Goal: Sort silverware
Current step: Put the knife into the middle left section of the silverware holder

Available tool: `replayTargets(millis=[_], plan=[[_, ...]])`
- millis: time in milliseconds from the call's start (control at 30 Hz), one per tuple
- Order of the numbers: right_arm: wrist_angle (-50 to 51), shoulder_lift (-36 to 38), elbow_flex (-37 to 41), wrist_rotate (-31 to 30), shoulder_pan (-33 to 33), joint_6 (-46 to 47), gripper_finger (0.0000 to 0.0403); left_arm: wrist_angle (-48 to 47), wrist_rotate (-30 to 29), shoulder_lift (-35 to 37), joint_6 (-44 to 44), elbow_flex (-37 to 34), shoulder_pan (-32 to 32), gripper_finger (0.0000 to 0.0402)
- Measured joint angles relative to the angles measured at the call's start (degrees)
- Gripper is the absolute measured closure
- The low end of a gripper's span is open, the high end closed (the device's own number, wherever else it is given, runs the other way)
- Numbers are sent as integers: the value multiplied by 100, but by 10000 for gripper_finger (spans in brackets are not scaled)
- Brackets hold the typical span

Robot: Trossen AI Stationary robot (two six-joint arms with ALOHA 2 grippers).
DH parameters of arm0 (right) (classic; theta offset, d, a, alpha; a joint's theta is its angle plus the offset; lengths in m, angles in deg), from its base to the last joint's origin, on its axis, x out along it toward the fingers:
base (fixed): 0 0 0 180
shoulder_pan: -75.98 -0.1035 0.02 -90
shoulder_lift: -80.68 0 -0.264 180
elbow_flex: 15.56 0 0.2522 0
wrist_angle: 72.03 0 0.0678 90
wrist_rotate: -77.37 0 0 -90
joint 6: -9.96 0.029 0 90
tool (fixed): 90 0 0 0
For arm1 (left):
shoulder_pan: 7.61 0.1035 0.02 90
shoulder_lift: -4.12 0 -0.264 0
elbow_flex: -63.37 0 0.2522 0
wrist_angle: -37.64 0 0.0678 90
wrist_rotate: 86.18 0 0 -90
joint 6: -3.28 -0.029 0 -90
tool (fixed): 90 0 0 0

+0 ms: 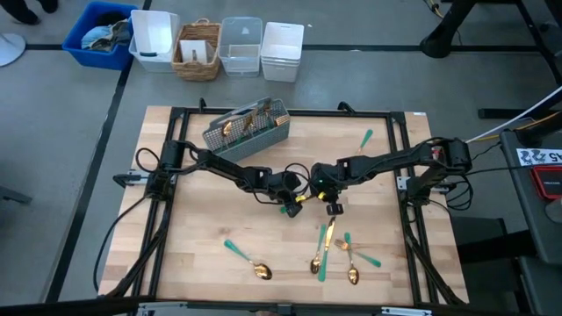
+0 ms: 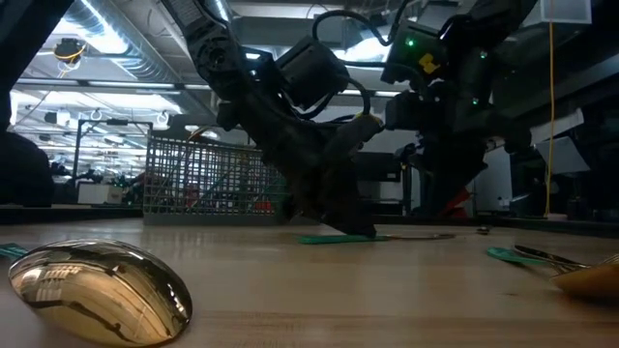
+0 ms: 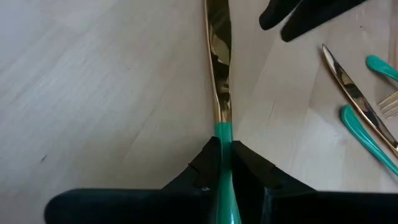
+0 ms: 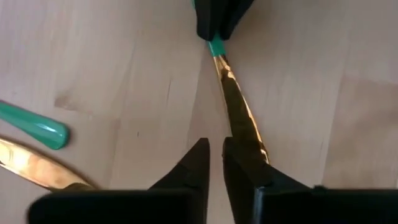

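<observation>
At mid-worktop (image 1: 211,263), the left gripper (image 3: 225,158) has its jaws clamped on a knife's (image 3: 219,68) teal handle. The right gripper (image 4: 214,163) hovers at the blade, jaws a slit apart, seemingly empty. The knife still lies on the table; next comes a carry to the caddy (image 1: 248,125).
</observation>
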Motion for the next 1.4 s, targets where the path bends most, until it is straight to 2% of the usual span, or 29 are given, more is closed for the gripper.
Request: replayTargets(millis=[200, 367, 667, 967, 1200, 1400], plan=[[-67, -10, 0, -89, 0, -23, 281, 91, -3, -7, -6, -9, -4, 374], [-256, -156, 0, -141, 0, -69, 254, 87, -13, -7, -61, -9, -4, 373], [-876, -659, 0, -177, 0, -455, 251, 118, -42, -7, -59, -4, -15, 373], [-1130, -712, 3, -147, -2, -717, 251, 397, -72, -16, -349, -15, -19, 373], [-1397, -743, 4, -51, -4, -720, 251, 496, -160, -22, -421, -15, -26, 373], [-1415, -1072, -26, 28, -4, -567, 251, 501, -183, -22, -406, -13, -44, 373]])
